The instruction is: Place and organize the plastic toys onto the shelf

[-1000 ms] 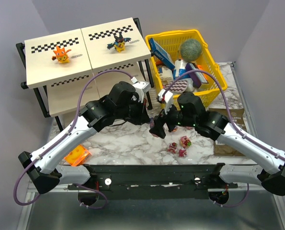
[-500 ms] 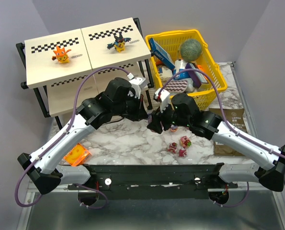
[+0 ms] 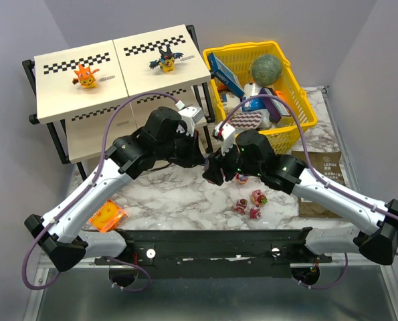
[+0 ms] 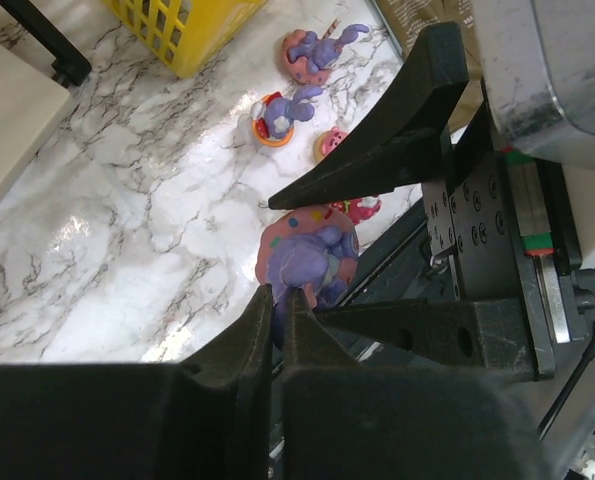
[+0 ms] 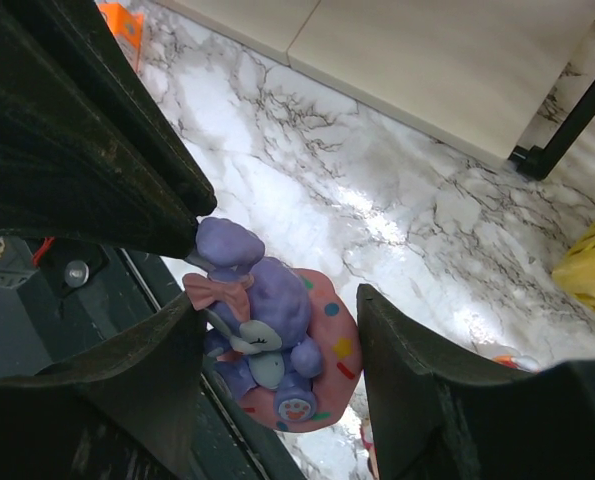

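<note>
White marble counter [image 3: 172, 194] under everything. At its rear left, two-tier shelf [image 3: 65, 100] of beige panels with checkered strips; carries on the top tier an orange figurine [image 3: 86, 75] to the left and a black-and-yellow winged figurine [image 3: 166, 60] to the right, well apart. At rear right, yellow basket [image 3: 249, 47] holding boxes and a green ball. Mid-counter, both arms reaching inward, meeting tip to tip in front of the shelf. Right hand [image 5: 277, 300] grasping a purple bunny figurine [image 5: 267, 320] by its pink spotted base, one finger against each side, held above the marble. Left hand [image 4: 277, 295] with fingers nearly together, tips at the figurine's ear; cannot tell whether pinching or let go. Near the front left edge, flat orange square packet [image 3: 107, 217]. In the left wrist view, two more purple bunny figurines [image 4: 282, 115] on the marble near the basket's corner. Toward the front, right of centre, a cluster of small red-pink figurines [image 3: 258, 197].
</note>
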Robot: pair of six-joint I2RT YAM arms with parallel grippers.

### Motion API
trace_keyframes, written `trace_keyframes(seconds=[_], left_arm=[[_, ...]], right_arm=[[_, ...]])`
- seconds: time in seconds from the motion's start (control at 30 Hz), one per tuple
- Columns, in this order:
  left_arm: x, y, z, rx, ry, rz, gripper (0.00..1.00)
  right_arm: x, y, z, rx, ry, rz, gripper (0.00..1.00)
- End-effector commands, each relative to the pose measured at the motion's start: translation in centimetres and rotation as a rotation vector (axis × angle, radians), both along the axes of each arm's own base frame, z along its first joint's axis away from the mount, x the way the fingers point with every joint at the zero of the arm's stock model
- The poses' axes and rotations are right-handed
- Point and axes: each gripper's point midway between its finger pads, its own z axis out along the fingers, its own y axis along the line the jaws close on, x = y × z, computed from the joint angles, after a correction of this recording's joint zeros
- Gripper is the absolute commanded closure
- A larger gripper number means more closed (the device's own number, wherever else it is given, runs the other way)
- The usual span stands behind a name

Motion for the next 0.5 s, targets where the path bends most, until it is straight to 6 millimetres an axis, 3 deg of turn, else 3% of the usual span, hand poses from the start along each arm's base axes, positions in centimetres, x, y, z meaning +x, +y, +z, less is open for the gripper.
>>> trace_keyframes(seconds=[0.0, 0.03, 0.1, 0.13, 0.27, 0.37, 0.4, 0.47], left_arm=[[0.2, 0.7, 2.4, -0.035, -0.057, 0.029, 0.68], [0.4, 0.9, 2.5, -0.034, -0.066, 0.041, 0.59], [0.5, 1.5, 3.3, -0.035, -0.105, 0.057, 0.48], [0.6, 1.8, 3.6, -0.034, -0.121, 0.068, 0.38], [1.5, 4.1, 4.7, 0.001, -0.208, 0.164, 0.21], [2.3, 7.2, 6.1, 0.033, -0.299, 0.293, 0.12], [2.0, 8.3, 7.3, 0.011, -0.341, 0.329, 0.11], [2.2, 10.0, 7.6, 0.016, -0.390, 0.401, 0.09]], right_arm=[[0.6, 1.2, 1.5, 0.059, 0.002, -0.023, 0.92], [0.6, 1.4, 1.6, 0.068, 0.015, -0.029, 0.92], [0.8, 1.7, 2.4, 0.087, 0.020, -0.040, 0.93], [0.8, 1.9, 2.5, 0.097, 0.030, -0.046, 0.94], [1.5, 2.5, 3.3, 0.122, 0.047, -0.078, 0.95], [2.1, 3.0, 4.2, 0.146, 0.050, -0.100, 0.95], [2.4, 3.4, 3.8, 0.136, 0.059, -0.108, 0.95], [3.0, 3.9, 4.8, 0.158, 0.052, -0.123, 0.95]])
